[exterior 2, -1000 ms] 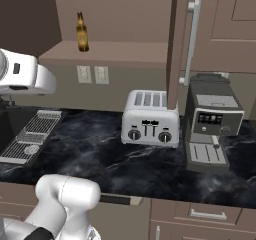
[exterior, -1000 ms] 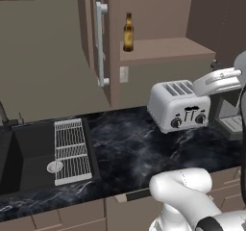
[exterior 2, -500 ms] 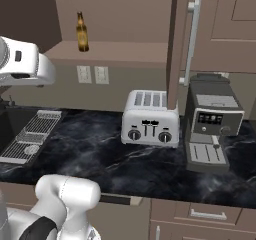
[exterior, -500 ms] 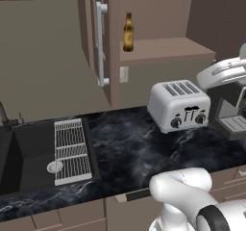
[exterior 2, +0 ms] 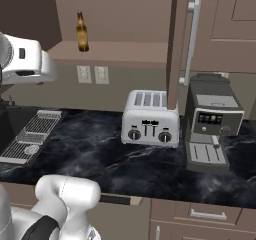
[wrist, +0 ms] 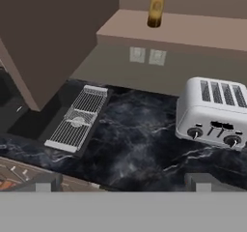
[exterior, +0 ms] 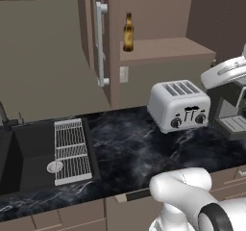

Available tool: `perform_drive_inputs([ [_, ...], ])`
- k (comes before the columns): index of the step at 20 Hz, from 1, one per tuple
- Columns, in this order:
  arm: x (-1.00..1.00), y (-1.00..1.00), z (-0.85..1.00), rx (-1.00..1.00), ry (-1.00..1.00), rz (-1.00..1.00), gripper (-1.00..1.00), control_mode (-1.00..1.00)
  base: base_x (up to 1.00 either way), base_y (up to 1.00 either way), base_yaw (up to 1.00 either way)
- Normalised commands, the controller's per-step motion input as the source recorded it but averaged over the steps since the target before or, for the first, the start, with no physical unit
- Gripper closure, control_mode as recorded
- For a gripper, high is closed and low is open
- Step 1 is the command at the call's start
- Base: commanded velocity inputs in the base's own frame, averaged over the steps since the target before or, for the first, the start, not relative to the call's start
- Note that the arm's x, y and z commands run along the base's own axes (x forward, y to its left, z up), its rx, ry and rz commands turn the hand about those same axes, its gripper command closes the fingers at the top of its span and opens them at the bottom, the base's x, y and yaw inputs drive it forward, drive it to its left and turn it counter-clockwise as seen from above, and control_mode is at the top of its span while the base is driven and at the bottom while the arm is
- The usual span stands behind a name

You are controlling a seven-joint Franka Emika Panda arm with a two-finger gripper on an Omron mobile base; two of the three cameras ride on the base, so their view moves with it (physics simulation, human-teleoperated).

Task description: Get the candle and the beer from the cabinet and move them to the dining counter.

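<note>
The beer (exterior: 128,32), a brown bottle with a yellow label, stands upright at the left end of the open cabinet's shelf (exterior: 166,49), next to the swung-out door (exterior: 93,37). The beer (exterior 2: 82,32) stands the same way in the right base view, on the cabinet's shelf (exterior 2: 122,51). In the hand view the beer (wrist: 155,6) is at the top, far beyond my gripper (wrist: 123,183), whose fingertips (wrist: 46,181) stand wide apart, open and empty, above the worktop's front edge. The candle and the dining counter are out of view.
A silver toaster (exterior: 179,106) sits on the black marble worktop (exterior: 125,153) below the shelf, with a coffee machine (exterior 2: 212,121) to its right. A sink (exterior: 21,158) and a wire rack (exterior: 71,150) lie to the left. The open door's bar handle (exterior 2: 192,36) juts forward.
The arm's white upper part has shifted slightly up. The beer and the things on the worktop have not moved. The gripper stays open.
</note>
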Motion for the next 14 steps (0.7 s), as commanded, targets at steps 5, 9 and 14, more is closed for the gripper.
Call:
perform_drive_inputs([
  [5,0.04,0.00,0.00,0.00,-0.13,0.06,-1.00,-1.00,0.00,0.00,0.00],
  [9,0.01,0.00,0.00,0.00,-0.16,0.01,-1.00,-1.00,0.00,0.00,0.00],
  [14,0.17,0.00,0.00,0.02,-0.14,0.00,-1.00,-1.00,0.00,0.00,0.00],
])
